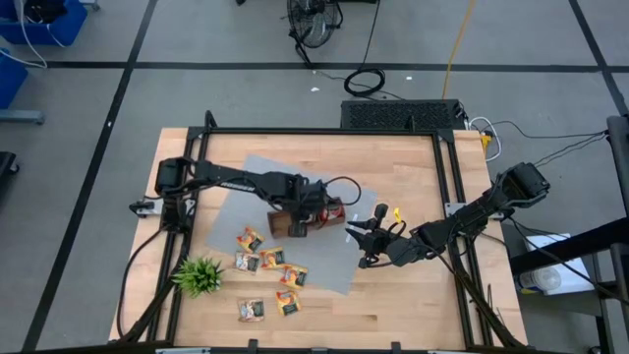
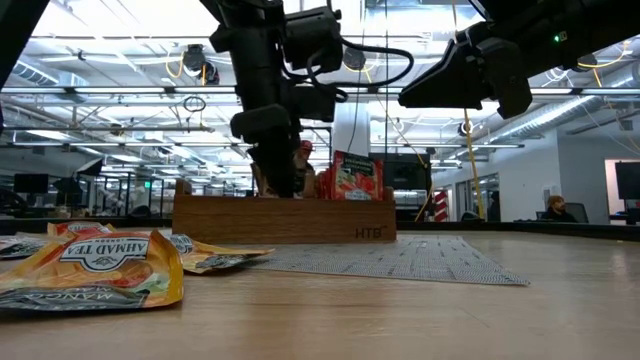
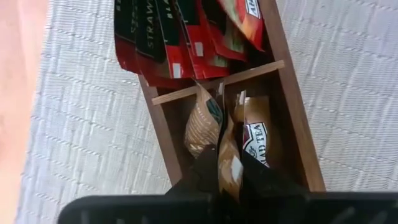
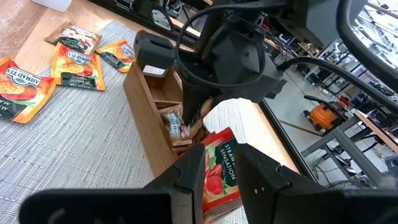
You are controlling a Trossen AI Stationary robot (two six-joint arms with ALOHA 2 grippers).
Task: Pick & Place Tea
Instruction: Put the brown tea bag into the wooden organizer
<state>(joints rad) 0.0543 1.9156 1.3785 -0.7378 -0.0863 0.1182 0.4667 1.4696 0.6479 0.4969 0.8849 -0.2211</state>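
A brown wooden tray stands on a grey mat. Red tea sachets fill one end compartment, and orange-brown sachets stand on edge in the middle one. My left gripper reaches down into the middle compartment, shut on an orange-brown sachet. Several loose sachets lie flat on the mat and table toward the near left. My right gripper hovers to the tray's right, open, with nothing between its fingers. My left gripper pinches an upright orange-brown sachet by its upper edge between its two fingers. The fingers come from above, pointing steeply down into the tray's middle compartment. The sachet stands on edge inside the compartment among its neighbours.
A small green spiky plant stands near the table's near left. The tray's walls and dividers close in around the left fingers. Bare wood lies along the table's near right.
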